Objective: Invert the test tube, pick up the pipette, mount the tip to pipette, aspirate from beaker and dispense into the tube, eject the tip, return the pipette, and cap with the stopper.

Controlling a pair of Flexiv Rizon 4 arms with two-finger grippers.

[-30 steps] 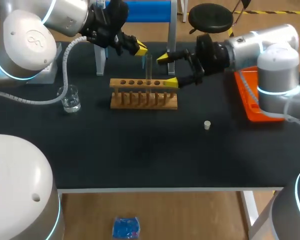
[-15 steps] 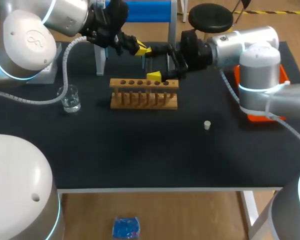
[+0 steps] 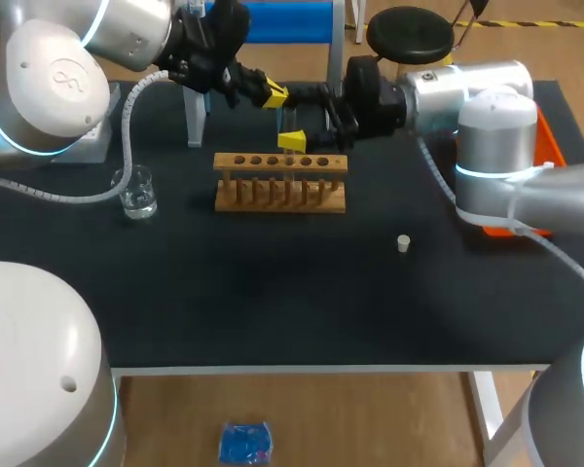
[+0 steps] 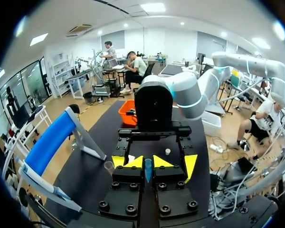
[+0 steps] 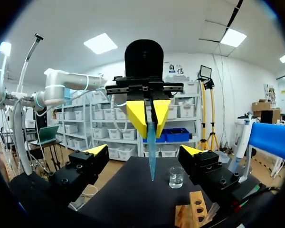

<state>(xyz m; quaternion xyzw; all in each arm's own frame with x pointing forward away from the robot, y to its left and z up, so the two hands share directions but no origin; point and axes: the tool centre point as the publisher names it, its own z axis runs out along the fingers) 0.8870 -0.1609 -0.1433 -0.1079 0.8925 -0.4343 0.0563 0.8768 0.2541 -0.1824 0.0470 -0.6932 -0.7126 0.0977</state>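
Note:
My left gripper (image 3: pixel 271 95) holds a bluish, tapered pipette tip (image 5: pixel 150 147) by its upper end, and it hangs point down above the wooden rack (image 3: pixel 280 182). In the left wrist view the fingers are shut on the pipette tip. My right gripper (image 3: pixel 294 117) faces it, wide open and turned on its side. Its yellow tips (image 5: pixel 97 152) stand on either side of the pipette tip without touching it. The beaker (image 3: pixel 136 192) of clear liquid stands left of the rack. The small white stopper (image 3: pixel 403 243) lies to the rack's front right.
A stand with a blue bar and white legs (image 3: pixel 193 117) rises at the back behind the rack. An orange tray (image 3: pixel 489 226) sits at the right, largely hidden by my right arm. A grey box (image 3: pixel 88 146) lies at the far left.
My right gripper has swung left from beside the rack's right end and rolled, so its open fingers now flank the hanging pipette tip. The left gripper and pipette tip have stayed put.

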